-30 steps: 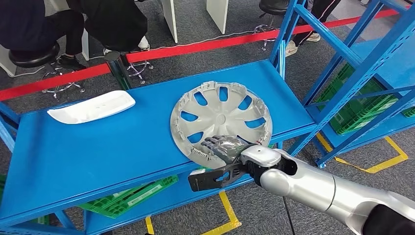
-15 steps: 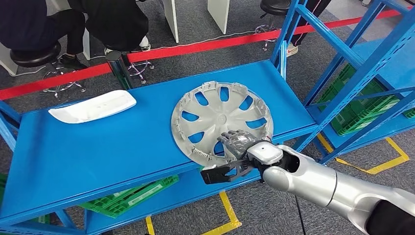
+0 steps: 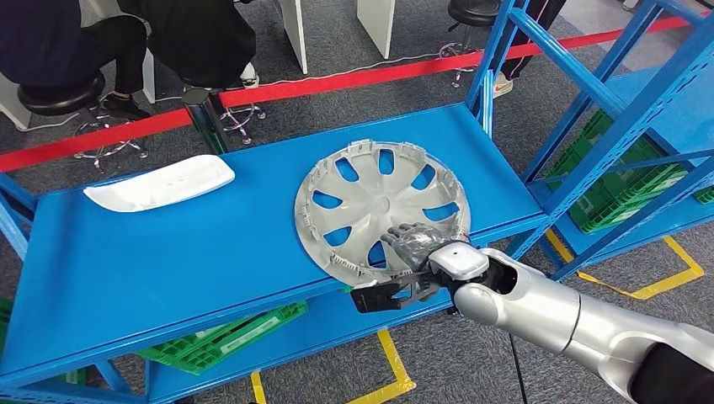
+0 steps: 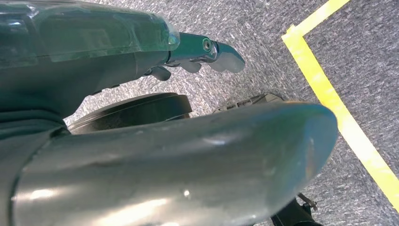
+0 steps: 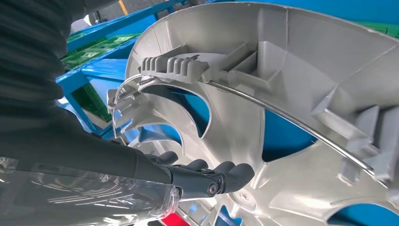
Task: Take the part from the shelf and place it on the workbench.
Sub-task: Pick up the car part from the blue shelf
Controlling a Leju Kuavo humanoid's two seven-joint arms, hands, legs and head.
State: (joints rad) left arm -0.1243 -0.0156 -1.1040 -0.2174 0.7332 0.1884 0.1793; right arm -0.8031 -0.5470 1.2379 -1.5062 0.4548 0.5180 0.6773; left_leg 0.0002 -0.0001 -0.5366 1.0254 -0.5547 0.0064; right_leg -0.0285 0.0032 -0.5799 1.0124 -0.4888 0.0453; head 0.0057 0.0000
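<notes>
RIGHT HAND (image 3: 410,247): fingers over near edge of hubcap (image 3: 380,209), thumb below, grasp looks unclosed | LEFT HAND (image 4: 202,52): hanging over floor, state unclear | PART: flat on blue shelf (image 3: 168,252), right of centre | RISK: slipping off thin rim if lifted early | WRIST VIEW: shows fingertips (image 5: 226,170) on inner ribs, also visible in head view

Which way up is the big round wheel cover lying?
Inside up. The wheel cover lies flat on the blue shelf, its clips and wire ring showing on top. The right hand rests on its near edge.
</notes>
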